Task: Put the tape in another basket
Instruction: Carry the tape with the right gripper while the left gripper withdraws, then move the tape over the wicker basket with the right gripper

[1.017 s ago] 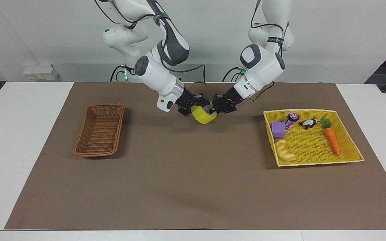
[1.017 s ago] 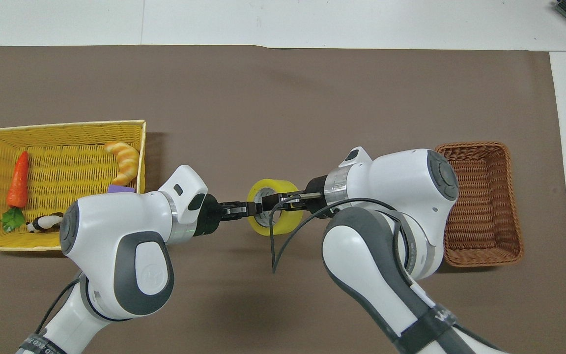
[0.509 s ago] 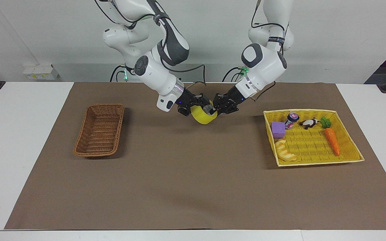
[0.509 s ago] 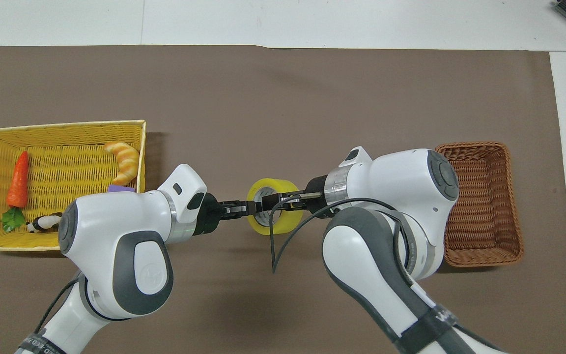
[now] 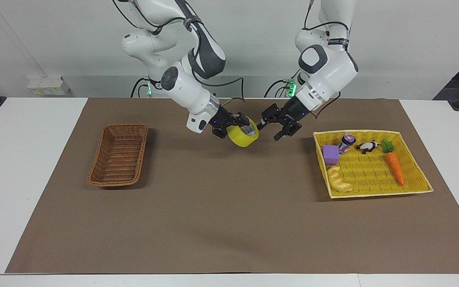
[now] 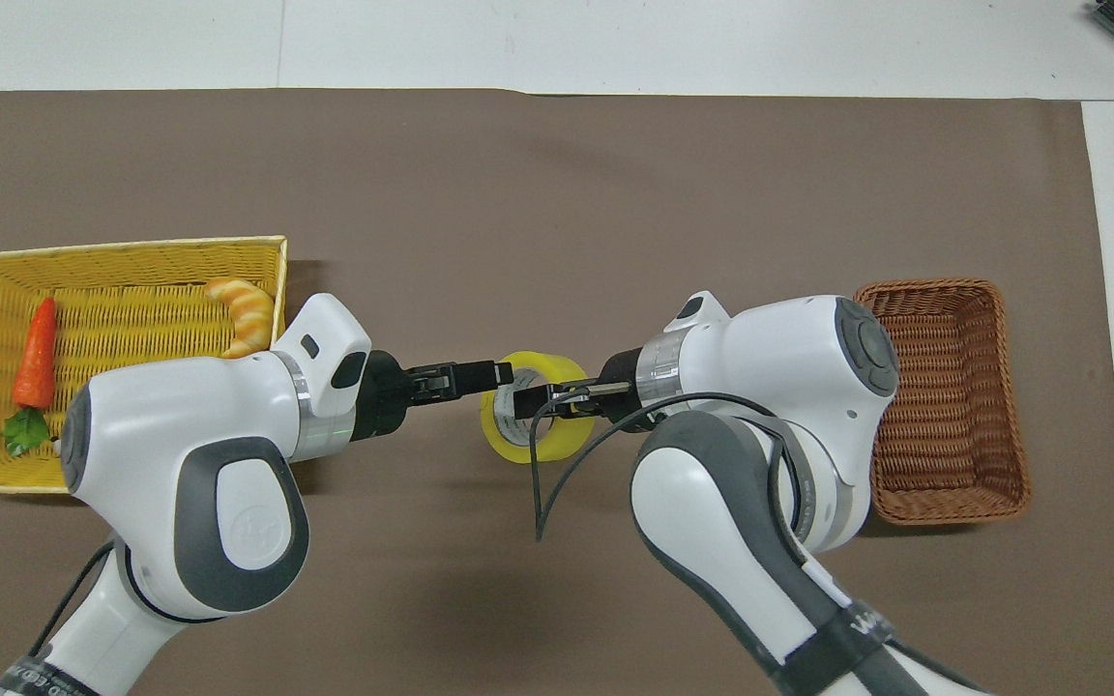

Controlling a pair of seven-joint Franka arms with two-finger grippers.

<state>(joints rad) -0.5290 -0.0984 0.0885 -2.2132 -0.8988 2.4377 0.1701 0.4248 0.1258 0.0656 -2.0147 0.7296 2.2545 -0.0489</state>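
Observation:
The yellow tape [image 5: 242, 138] hangs in the air over the brown mat, between the two baskets. My right gripper [image 5: 248, 130] is shut on its rim, one finger inside the core. In the overhead view the tape [image 6: 516, 443] sits at the right gripper [image 6: 524, 398]. My left gripper [image 5: 269, 128] is open and empty, a short gap from the tape toward the yellow tray; it shows in the overhead view [image 6: 482, 373] beside the roll. The brown wicker basket [image 5: 94, 175] stands empty at the right arm's end of the table, also seen in the overhead view [image 6: 1002, 387].
A yellow mesh tray [image 5: 373, 194] at the left arm's end holds a carrot [image 5: 395, 165], a croissant [image 5: 339, 180], a purple block [image 5: 330, 154], a panda toy [image 5: 367, 146] and a small can [image 5: 347, 142]. The brown mat [image 5: 221, 207] covers most of the table.
My left gripper has let go of the tape, opened and drawn back toward the yellow tray. The right gripper still holds the tape at about the same spot.

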